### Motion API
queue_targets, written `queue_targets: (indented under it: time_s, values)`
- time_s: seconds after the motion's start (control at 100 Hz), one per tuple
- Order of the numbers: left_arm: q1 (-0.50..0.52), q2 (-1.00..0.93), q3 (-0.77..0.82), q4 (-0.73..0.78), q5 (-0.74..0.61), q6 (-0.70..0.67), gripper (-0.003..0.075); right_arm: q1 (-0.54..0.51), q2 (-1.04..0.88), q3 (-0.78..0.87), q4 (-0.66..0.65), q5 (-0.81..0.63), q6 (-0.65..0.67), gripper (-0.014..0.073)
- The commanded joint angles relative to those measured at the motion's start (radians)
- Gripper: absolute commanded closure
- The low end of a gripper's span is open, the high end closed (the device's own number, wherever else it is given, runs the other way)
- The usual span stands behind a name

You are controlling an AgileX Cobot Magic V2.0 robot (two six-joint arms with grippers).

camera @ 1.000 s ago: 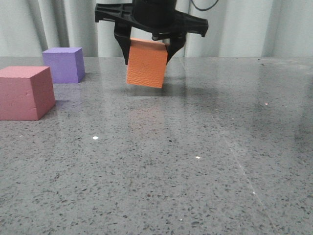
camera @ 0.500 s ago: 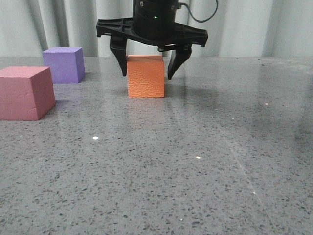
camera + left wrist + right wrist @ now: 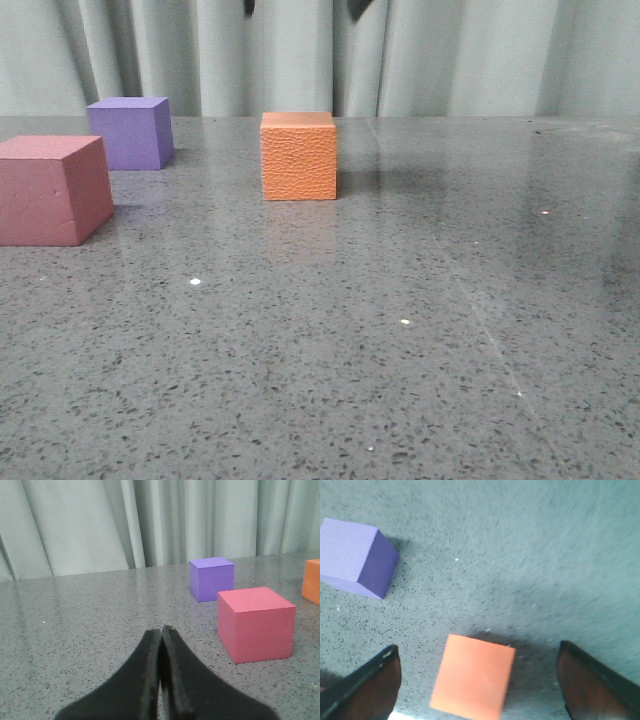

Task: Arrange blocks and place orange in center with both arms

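orange cube: free on tabletop, right of purple cube and pinkish-red cube | right gripper: fingers wide apart, above cube | left gripper: fingers together, near pinkish-red | risk: left arm could nudge pinkish-red askew when grasping

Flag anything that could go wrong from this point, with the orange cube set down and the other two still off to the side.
The right end effector hangs open directly over the orange cube; a careless descent could clip it. The pinkish-red cube and purple cube both sit on the left, close together, so gripping one may nudge the other. The left end effector is shut and must open before approaching.
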Motion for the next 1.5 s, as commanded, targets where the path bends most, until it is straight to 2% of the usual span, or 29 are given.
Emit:
queue_targets:
  time_s: [0.0, 0.38, 0.57, 0.74, 0.9, 1.04, 1.369, 1.489]
  values:
    - [0.002, -0.032, 0.056, -0.009, -0.08, -0.006, 0.0739, -0.033, -0.114, -0.035, -0.028, -0.005, -0.096, -0.003]
    - [0.002, -0.032, 0.056, -0.009, -0.08, -0.006, 0.0739, -0.269, -0.273, 0.014, -0.036, 0.139, -0.337, -0.0029]
    - [0.002, -0.032, 0.056, -0.009, -0.08, -0.006, 0.0739, -0.406, -0.398, 0.254, -0.033, 0.083, -0.373, -0.0029]
    - [0.002, -0.032, 0.056, -0.009, -0.08, -0.006, 0.0739, -0.506, -0.568, 0.594, 0.034, -0.057, -0.373, -0.0029]
    - [0.002, -0.032, 0.056, -0.009, -0.08, -0.006, 0.0739, -0.525, -0.736, 0.896, 0.04, -0.159, -0.341, -0.0029]
    - [0.002, -0.032, 0.056, -0.009, -0.08, -0.006, 0.0739, -0.525, -0.87, 1.08, 0.053, -0.213, -0.284, -0.0029]
    - [0.002, -0.032, 0.056, -0.009, -0.08, -0.006, 0.0739, -0.525, -1.154, 1.247, 0.056, -0.123, -0.273, -0.0026]
    - [0.002, -0.032, 0.056, -0.009, -0.08, -0.006, 0.0739, -0.525, -1.259, 1.278, 0.056, -0.101, -0.274, 0.0035]
